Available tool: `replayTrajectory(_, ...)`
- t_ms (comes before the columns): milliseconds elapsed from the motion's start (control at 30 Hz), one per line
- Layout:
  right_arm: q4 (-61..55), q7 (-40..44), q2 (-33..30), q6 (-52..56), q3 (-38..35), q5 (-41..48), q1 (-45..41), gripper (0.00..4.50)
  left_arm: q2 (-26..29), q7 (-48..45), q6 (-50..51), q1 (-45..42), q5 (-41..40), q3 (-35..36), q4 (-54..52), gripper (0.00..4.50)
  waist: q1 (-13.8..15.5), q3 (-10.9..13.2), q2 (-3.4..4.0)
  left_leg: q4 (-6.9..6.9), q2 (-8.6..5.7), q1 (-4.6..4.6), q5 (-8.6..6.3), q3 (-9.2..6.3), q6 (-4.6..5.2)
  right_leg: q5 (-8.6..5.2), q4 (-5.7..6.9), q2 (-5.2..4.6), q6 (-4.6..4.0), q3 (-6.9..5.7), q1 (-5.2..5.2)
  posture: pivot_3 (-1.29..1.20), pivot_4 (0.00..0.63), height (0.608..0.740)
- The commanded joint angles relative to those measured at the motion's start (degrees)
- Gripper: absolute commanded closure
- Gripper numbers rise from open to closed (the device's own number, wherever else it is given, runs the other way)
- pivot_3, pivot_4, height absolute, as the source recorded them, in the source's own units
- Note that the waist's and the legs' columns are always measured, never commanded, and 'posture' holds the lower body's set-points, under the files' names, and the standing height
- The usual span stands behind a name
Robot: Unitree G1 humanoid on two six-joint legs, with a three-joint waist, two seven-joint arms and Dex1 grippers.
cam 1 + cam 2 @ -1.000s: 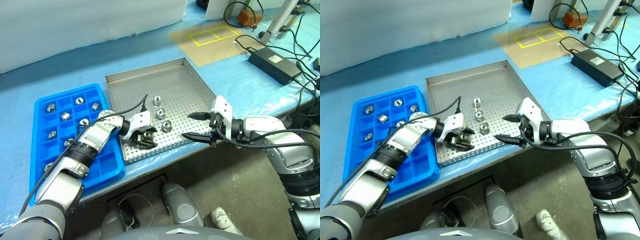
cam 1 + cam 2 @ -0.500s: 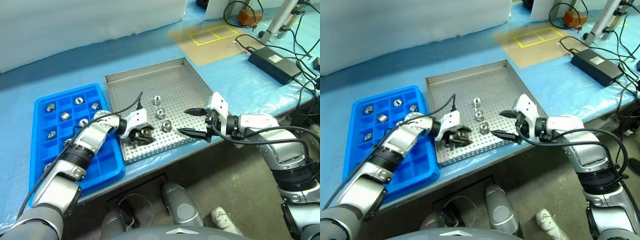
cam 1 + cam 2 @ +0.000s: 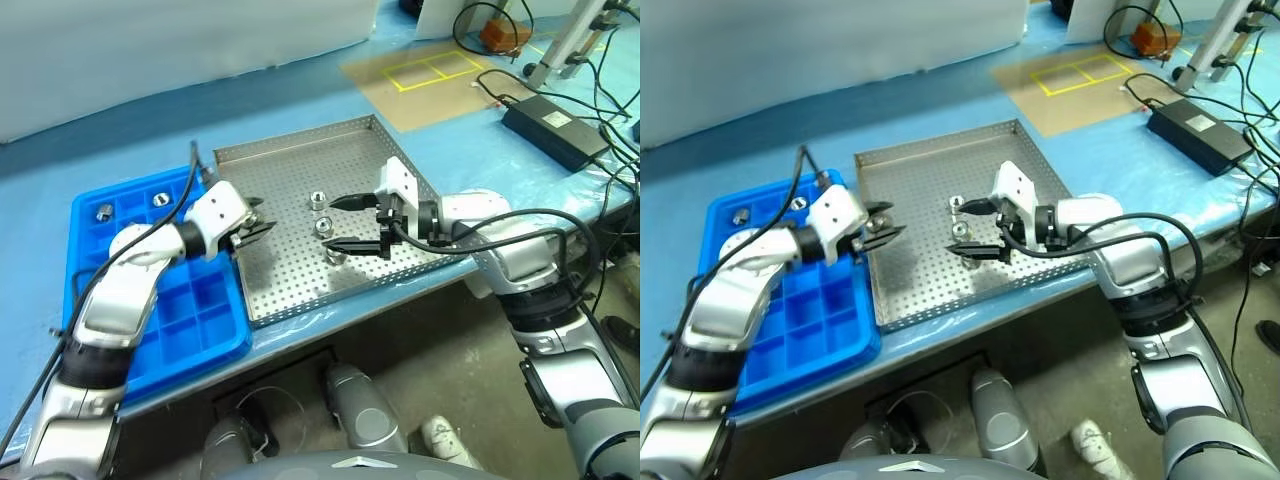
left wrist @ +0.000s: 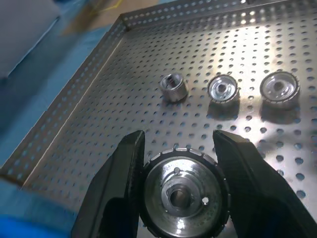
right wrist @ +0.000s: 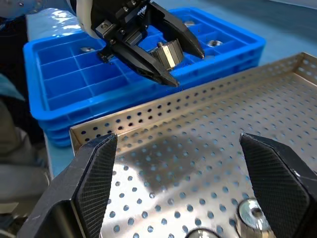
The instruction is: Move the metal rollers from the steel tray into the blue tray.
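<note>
Blue-sheeted bench: my left gripper (image 4: 177,148) clamps a roller (image 4: 182,191), its lower edge cropped; my right gripper (image 3: 352,222) gapes empty over the steel tray (image 3: 290,160).

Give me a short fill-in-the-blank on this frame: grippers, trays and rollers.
1. The left gripper is shut on a ____.
2. The right gripper hangs over the steel tray with its fingers ____.
3. ____ rollers lie loose on the steel tray.
4. The held roller is above the rim between the steel tray and the ____ tray.

Missing words: roller; open; three; blue

My arms: silver-grey shells, black joints, white wrist blocks, black cables; left pincer (image 3: 252,226), right pincer (image 3: 345,222) black-fingered.
</note>
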Motion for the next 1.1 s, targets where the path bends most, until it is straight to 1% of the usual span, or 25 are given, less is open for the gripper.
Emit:
replayTrajectory(33,2.35,5.46,0.7,-3.48,1.88,-0.85,-2.69,0.4,-3.26,6.18,6.5,6.72,-4.07,5.89,-16.18,2.63,1.57,0.0,0.0,0.0,0.0,0.03,0.0,0.0,0.01,0.0,0.01,-0.03,0.0,0.0,0.03,-0.43,0.15,0.74)
replayTrajectory(133,3.67,9.41,1.36,-4.83,3.4,-1.13,-3.89,0.4,-5.38,9.22,10.8,14.39,-6.45,9.49,-26.61,2.63,4.89,0.01,-0.01,-0.01,0.02,0.06,0.0,0.0,0.0,0.0,0.05,-0.04,-0.02,0.01,0.04,-0.35,0.15,0.74)
replayTrajectory(200,4.71,11.28,1.77,-5.27,3.8,-1.16,-4.82,0.4,-6.29,10.69,12.8,18.0,-8.04,11.36,-30.87,2.63,6.67,0.02,0.01,-0.01,0.06,0.1,0.0,0.0,-0.05,0.0,0.1,-0.03,-0.03,0.01,0.03,-0.32,0.15,0.74)
replayTrajectory(267,6.75,13.48,2.35,-6.8,4.37,-1.9,-6.62,0.4,-6.92,11.22,12.51,24.65,-10.29,13.66,-34.5,2.63,9.18,0.04,0.02,-0.01,0.06,0.22,0.06,0.0,-0.15,0.01,0.17,-0.03,-0.03,0.05,0.08,-0.29,0.15,0.74)
replayTrajectory(367,9.45,15.88,3.37,-7.93,4.7,-2.39,-9.12,0.4,-6.55,11.83,9.46,34.39,-11.06,16.02,-35.56,2.63,11.84,0.05,0.03,0.0,0.03,0.37,0.06,0.03,-0.2,0.0,0.26,-0.03,-0.02,0.21,0.11,-0.25,0.15,0.74)
replayTrajectory(467,11.46,17.65,4.14,-9.16,5.11,-3.01,-10.61,0.4,-7.28,14.07,7.12,40.81,-7.46,17.09,-35.5,2.63,15.27,0.07,0.0,-0.03,0.03,0.55,0.12,0.05,-0.33,-0.07,0.47,-0.02,0.07,0.35,0.11,-0.21,0.15,0.74)
replayTrajectory(533,12.61,18.86,4.82,-9.88,5.4,-3.41,-11.38,0.4,-9.52,16.3,5.41,42.83,-6.54,17.17,-34.65,2.63,17.38,0.08,0.01,-0.04,0.0,0.66,0.15,0.13,-0.39,-0.2,0.71,-0.02,0.25,0.54,0.03,-0.18,0.15,0.74)
replayTrajectory(667,13.81,20.32,5.79,-10.92,5.67,-4.14,-12.16,0.4,-10.5,19.31,1.26,42.17,-1.68,12.29,-30.83,2.63,20.09,0.09,0.02,-0.12,-0.02,0.96,0.17,0.33,-0.47,-0.27,0.9,0.0,0.35,0.85,0.03,-0.17,0.15,0.74)
replayTrajectory(800,14.2,20.71,6.17,-11.29,5.37,-4.69,-12.41,0.4,-11.51,21.86,0.78,38.05,0.01,7.88,-28.26,2.63,20.83,0.08,0.01,-0.21,-0.04,1.06,0.23,0.35,-0.57,-0.27,0.92,0.04,0.36,0.97,0.02,-0.18,0.15,0.74)
replayTrajectory(933,13.52,20.51,5.85,-10.85,4.71,-4.78,-11.97,0.4,-10.93,21.78,-0.58,37.1,1.36,5.11,-24.91,2.63,20.53,0.06,-0.01,-0.21,-0.05,1.04,0.26,0.41,-0.61,-0.25,0.94,0.06,0.33,1.06,-0.05,-0.2,0.15,0.74)
replayTrajectory(1100,12.9,19.56,5.22,-10.4,4.23,-4.77,-11.26,0.4,-10.06,21.29,-0.2,37.37,1.55,4.29,-23.21,2.63,20.26,0.06,-0.02,-0.4,-0.03,0.94,0.29,0.46,-0.65,-0.07,0.93,0.1,0.0,1.09,-0.24,-0.22,0.15,0.74)
